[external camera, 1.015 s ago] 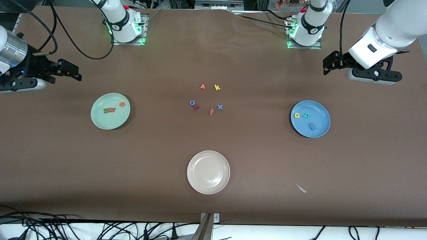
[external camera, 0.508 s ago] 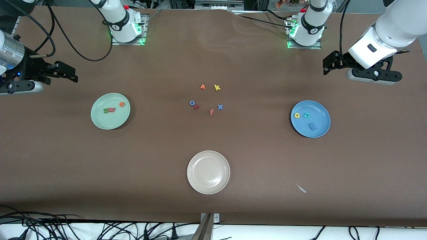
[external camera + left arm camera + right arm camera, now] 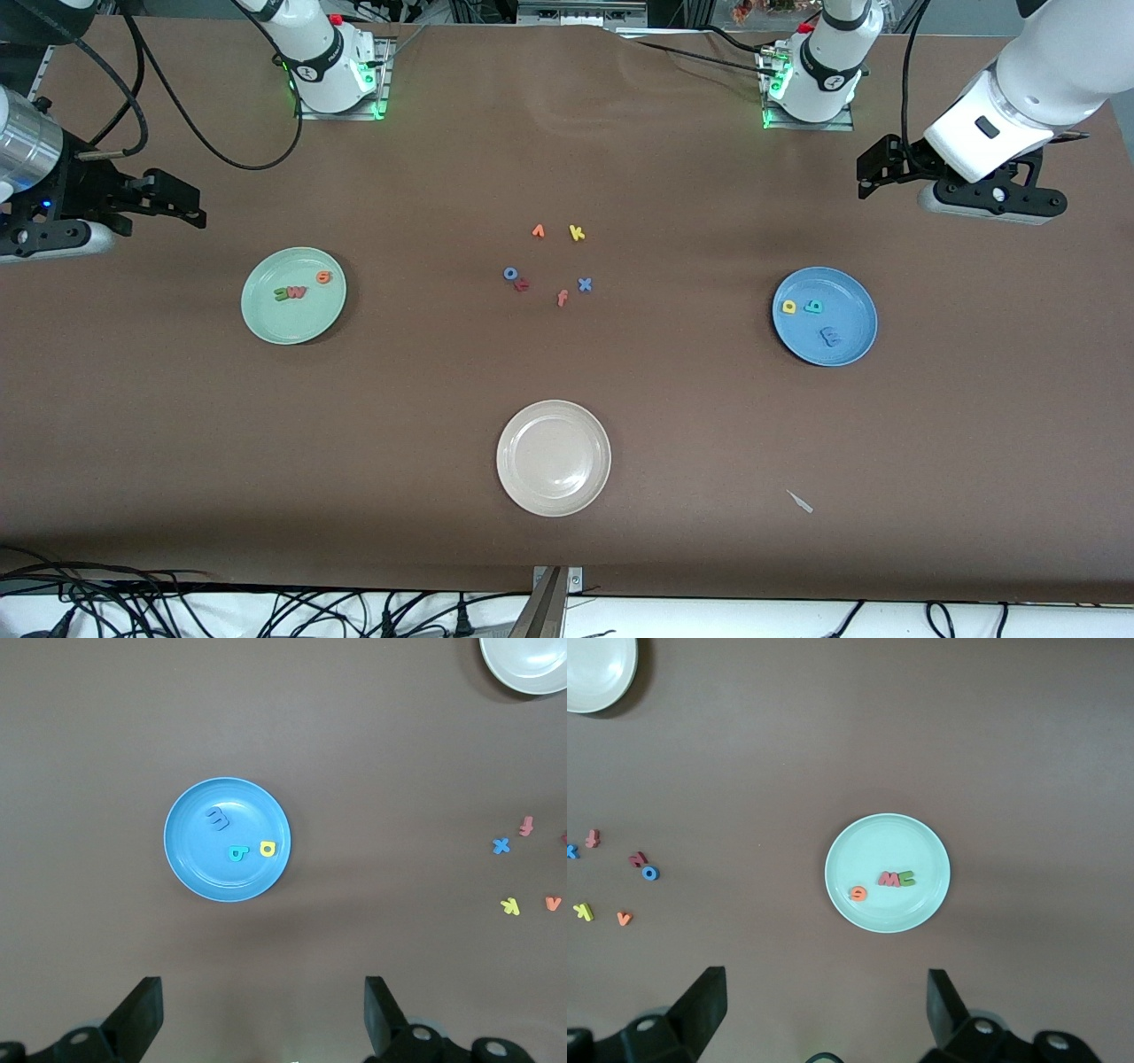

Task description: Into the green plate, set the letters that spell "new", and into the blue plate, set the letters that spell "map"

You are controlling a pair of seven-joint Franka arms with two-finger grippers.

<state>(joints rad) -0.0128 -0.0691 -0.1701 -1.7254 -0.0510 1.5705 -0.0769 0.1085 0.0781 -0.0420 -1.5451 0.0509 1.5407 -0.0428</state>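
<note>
We see both words sorted: the green plate [image 3: 293,295], toward the right arm's end of the counter [image 3: 567,390], holds the olive "n" [image 3: 282,294] touching the pink "w" [image 3: 298,291], with the orange "e" [image 3: 323,277] just beside them; the blue plate [image 3: 825,316], toward the left arm's end, holds the yellow "a" [image 3: 788,307], teal "p" [image 3: 812,307] and periwinkle "m" [image 3: 830,336], each apart. The spare letters [image 3: 549,261] lie mid-counter between the two plates, and the beige plate [image 3: 554,457] sits nearer the camera. The right pincer [image 3: 182,206] and left pincer [image 3: 873,173] hang spread and empty, each over bare counter near its own plate; we judge this a retreat, since nothing seems left to carry.
</note>
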